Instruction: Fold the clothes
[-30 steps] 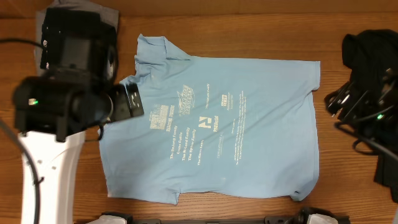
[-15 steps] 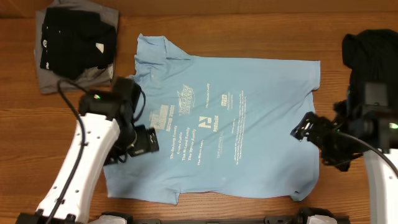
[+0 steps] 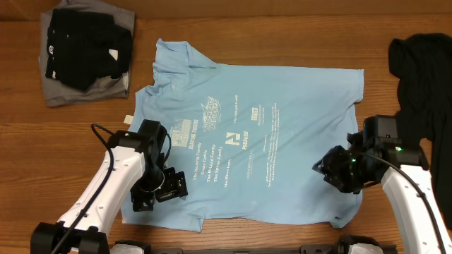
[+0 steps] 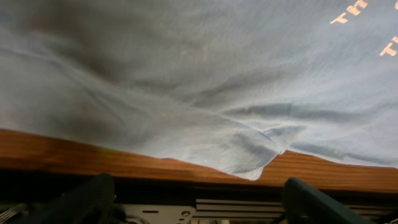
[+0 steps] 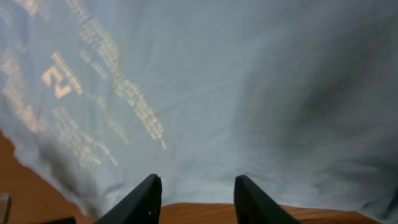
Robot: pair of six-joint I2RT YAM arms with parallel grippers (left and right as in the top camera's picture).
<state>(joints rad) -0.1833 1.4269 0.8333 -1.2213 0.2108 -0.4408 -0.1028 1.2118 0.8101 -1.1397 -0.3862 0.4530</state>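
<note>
The clothes here are chiefly a light-blue T-shirt point(image 3: 282, 99) with pale lettering, spread flat on the wooden table point(image 3: 247, 28). My left gripper point(image 3: 159, 197) is low over its front left part. In the left wrist view its fingers point(image 4: 311, 199) stand wide apart, open and empty, with the shirt's hem corner point(image 4: 249, 167) just ahead. My right gripper point(image 3: 328, 173) hovers over the shirt's front right area. Its two dark fingers point(image 5: 146, 199) are apart with bare fabric point(image 5: 249, 93) and table between them, so it is open and holds nothing.
A folded black garment on a grey one point(image 3: 85, 46) lies at the back left. A loose black garment point(image 3: 424, 77) is heaped at the right edge. A metal rail point(image 4: 236, 208) runs along the table's front edge.
Both arms have swung in and come down toward the front: the left one to the shirt's front left hem, the right one leftward onto the shirt's front right part.
</note>
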